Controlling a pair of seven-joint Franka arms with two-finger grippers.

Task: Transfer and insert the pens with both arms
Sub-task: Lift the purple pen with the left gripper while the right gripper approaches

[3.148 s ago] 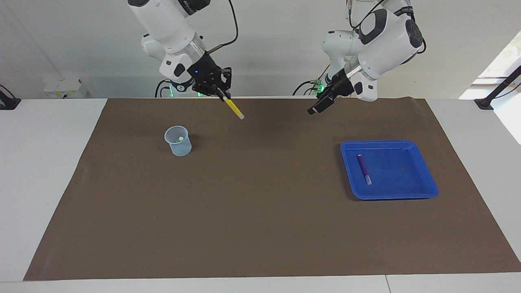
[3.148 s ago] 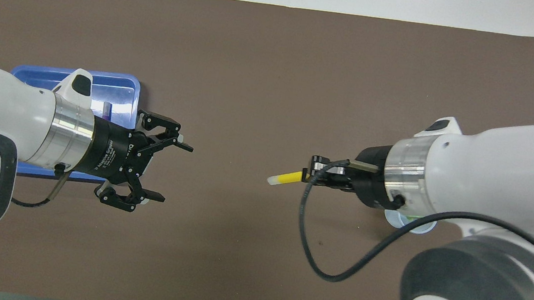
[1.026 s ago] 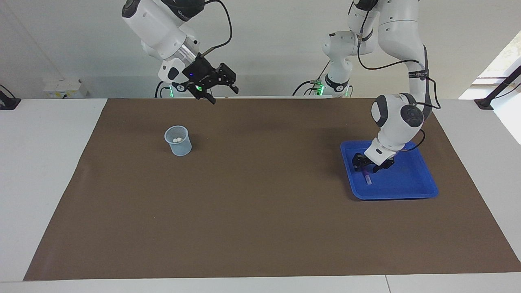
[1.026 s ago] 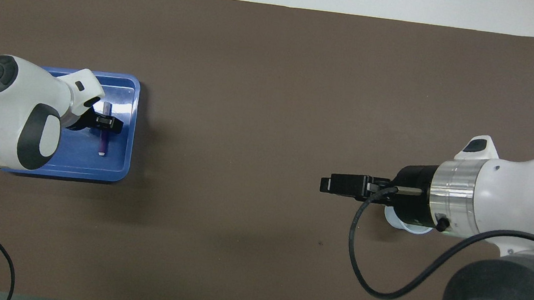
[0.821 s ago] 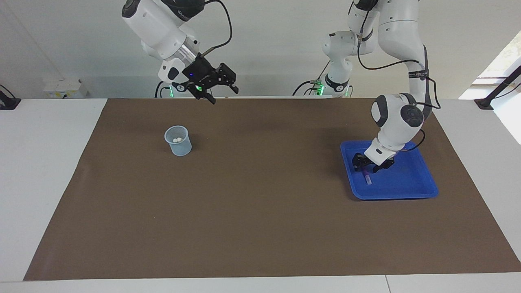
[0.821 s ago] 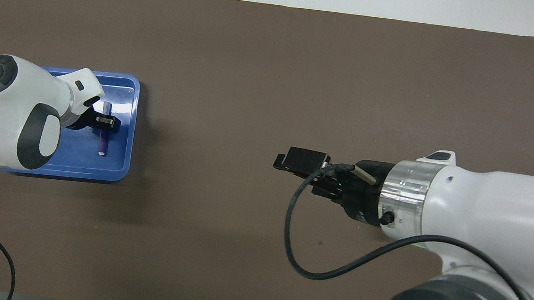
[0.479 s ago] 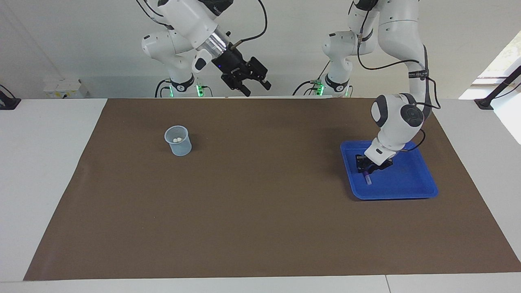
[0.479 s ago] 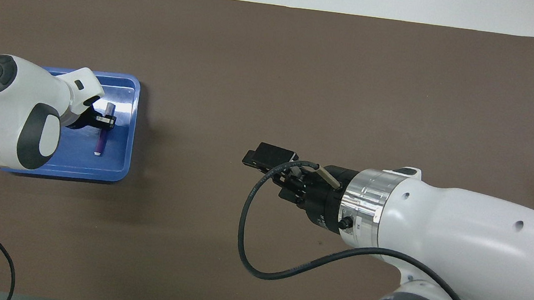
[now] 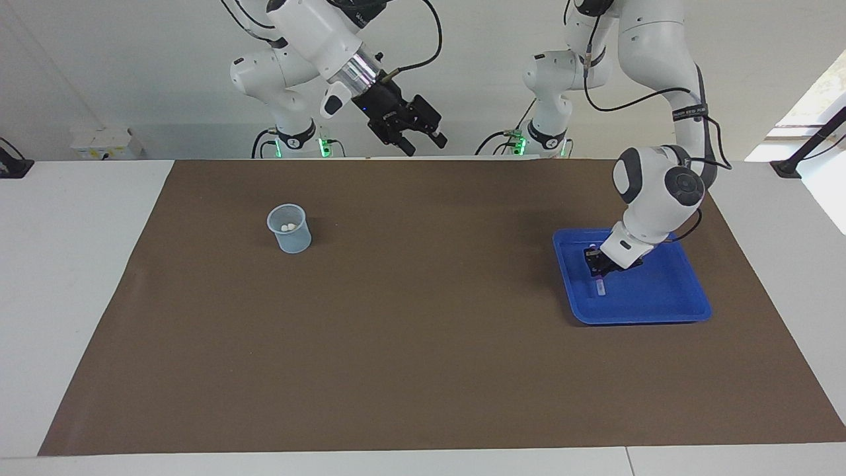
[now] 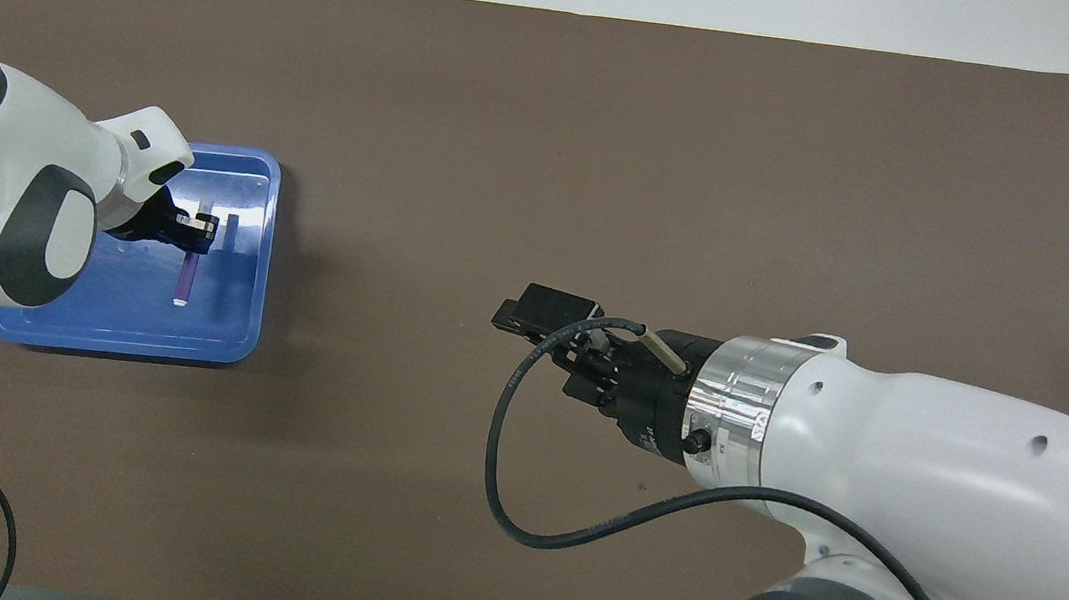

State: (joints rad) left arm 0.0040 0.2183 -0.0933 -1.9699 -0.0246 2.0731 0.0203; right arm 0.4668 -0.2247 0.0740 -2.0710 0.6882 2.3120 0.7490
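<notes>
Left gripper clenched on purple pen over blue tray; pen lies roughly level across the jaws, whitish cap end sticking out, close to the tray floor. Recommended: lift straight, hold the grip firm on the slim smooth barrel, avoid swing ahead of handover. Right gripper raised over the brown mat, jaws spread, nothing between them, waiting. Translucent cup, well apart from both sets of jaws, shows two whitish cap ends inside. Tray glossy, rimmed; mat matte.
</notes>
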